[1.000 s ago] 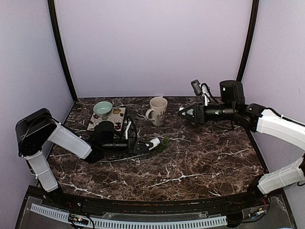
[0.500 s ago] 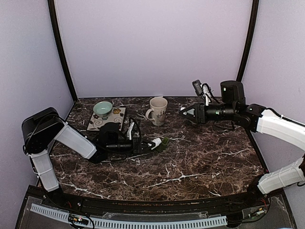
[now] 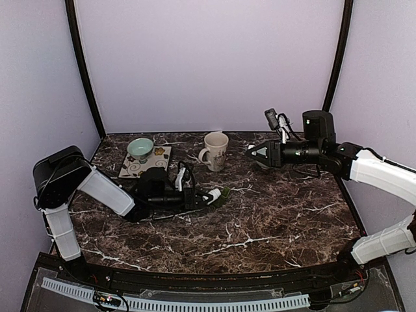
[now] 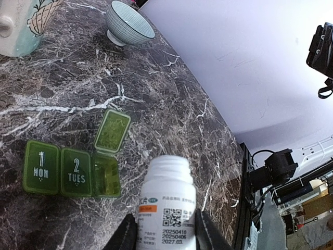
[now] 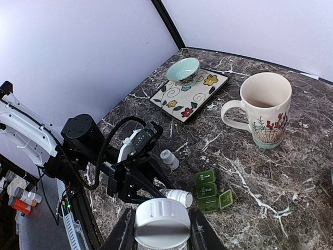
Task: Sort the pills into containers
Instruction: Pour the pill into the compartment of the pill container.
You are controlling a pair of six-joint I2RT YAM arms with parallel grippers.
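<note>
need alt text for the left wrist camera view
The left gripper holds a white pill bottle, its neck close beside a green pill organizer on the dark marble table. The MON and TUES lids are shut, the third stands open; a mug and a striped bowl sit beyond.

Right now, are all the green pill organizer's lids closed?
No, on the pill organizer the third lid is flipped open; MON and TUES are shut.

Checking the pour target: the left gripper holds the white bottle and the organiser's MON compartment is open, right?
No. The left gripper does hold the white bottle, but on the organiser the MON lid is shut; the open compartment is beside TUES, per the left wrist view.
</note>
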